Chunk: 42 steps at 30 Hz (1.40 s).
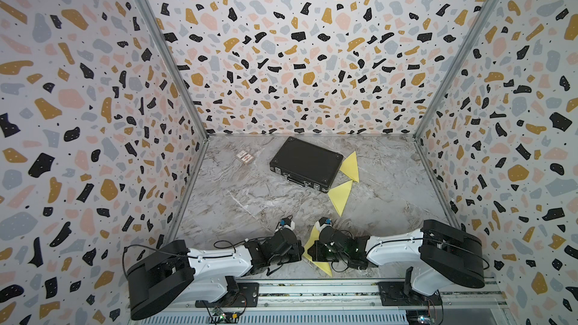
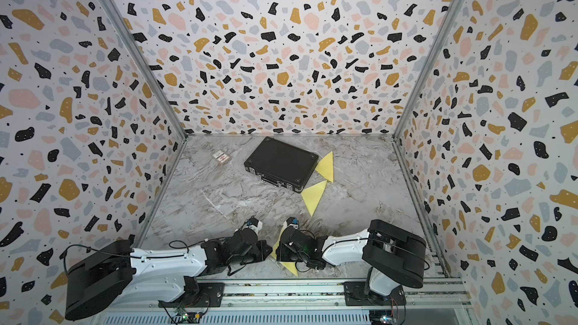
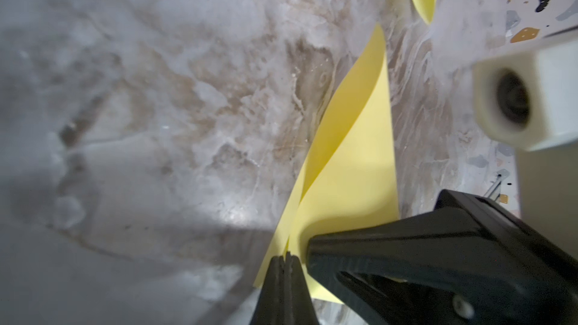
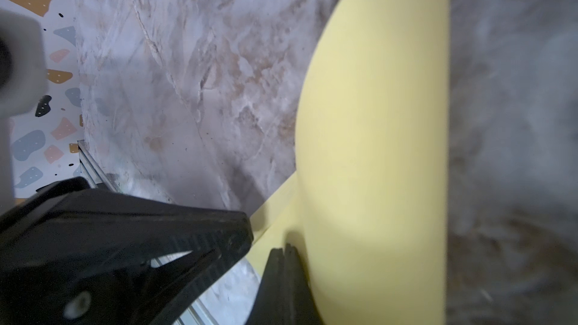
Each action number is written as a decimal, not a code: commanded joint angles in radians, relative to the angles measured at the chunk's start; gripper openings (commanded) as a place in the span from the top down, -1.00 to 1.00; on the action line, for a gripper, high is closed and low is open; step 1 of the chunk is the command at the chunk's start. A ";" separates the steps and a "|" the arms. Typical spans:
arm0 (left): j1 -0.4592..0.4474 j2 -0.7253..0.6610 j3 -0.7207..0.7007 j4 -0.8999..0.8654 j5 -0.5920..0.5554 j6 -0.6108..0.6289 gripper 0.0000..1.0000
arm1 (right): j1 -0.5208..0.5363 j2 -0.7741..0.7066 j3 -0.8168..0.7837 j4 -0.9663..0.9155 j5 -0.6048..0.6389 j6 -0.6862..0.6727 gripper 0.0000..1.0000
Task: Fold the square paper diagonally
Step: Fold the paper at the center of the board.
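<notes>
1. Clearly, everything turns on the square paper [image 1: 322, 265]. It lies at the near edge of the marble table [image 1: 237, 195], just in front of the rail, squeezed between the two wrists. Its visible length runs from the rail out toward the back wall.
2. Left gripper [image 3: 286, 261]: the jaws are pressed together. Two yellow layers run down to meet right at the tips, so it looks nipped on the sheet's edge.
3. Right gripper [image 4: 286, 253]: the jaws are likewise together. The paper billows up in a soft curve from beside the tips, so I judge it pinched there too, though the exact contact is hard to see.
4. The two grippers come in from opposite sides and almost touch, so neither arm is nearer. One flap stands off the table and is not yet creased.
5. The coming move, as I read it, needs the raised flap let go by the right gripper, then pressed flat.
6. Farther out lie two folded yellow triangles [image 1: 350, 167] [image 1: 341, 196], a black case [image 1: 305, 164] and a small box [image 1: 244, 157], all well apart from the work.
7. The real obstacle is crowding, since each gripper blocks the other's sweep.
</notes>
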 commanded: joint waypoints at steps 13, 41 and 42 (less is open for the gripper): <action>-0.004 0.067 -0.017 -0.032 -0.033 -0.004 1.00 | 0.004 -0.157 0.090 -0.388 0.127 -0.121 0.57; -0.005 0.070 -0.026 -0.028 -0.023 0.002 1.00 | -0.185 -0.450 -0.048 -0.731 0.096 -0.078 -0.34; -0.006 0.068 -0.026 -0.029 -0.022 0.002 1.00 | -0.185 -0.436 -0.047 -0.729 0.087 -0.066 -0.34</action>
